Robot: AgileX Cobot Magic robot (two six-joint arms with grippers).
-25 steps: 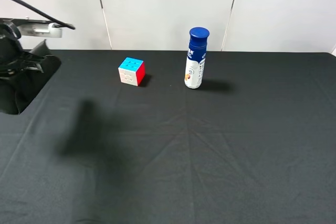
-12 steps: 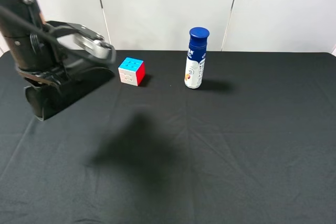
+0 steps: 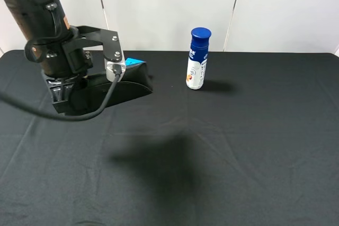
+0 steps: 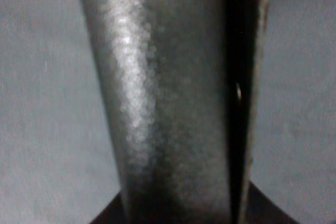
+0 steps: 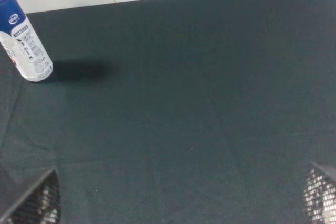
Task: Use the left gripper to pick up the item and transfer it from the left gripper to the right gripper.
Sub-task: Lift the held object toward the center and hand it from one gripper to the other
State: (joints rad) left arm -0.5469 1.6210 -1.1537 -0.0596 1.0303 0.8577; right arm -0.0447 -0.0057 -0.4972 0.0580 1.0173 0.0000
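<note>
The item, a long black leather-like pouch [image 3: 124, 86], hangs in the air at the left of the exterior view, running from my left gripper [image 3: 68, 91] toward the right. The left gripper is shut on its left end. In the left wrist view the pouch [image 4: 168, 98] fills the middle of the frame, close up. My right gripper [image 5: 177, 198] is open and empty over the right of the black table; only its two mesh-padded fingertips [image 5: 37, 200] show. It is out of the exterior view.
A white bottle with a blue cap [image 3: 197, 59] stands at the back middle and also shows in the right wrist view [image 5: 23, 45]. A coloured puzzle cube [image 3: 135, 61] is mostly hidden behind the pouch. A black cloth [image 3: 238, 146] covers the table.
My left arm has swung in from the far left toward the middle, carrying the pouch, which now covers most of the cube. Its shadow on the cloth has moved right.
</note>
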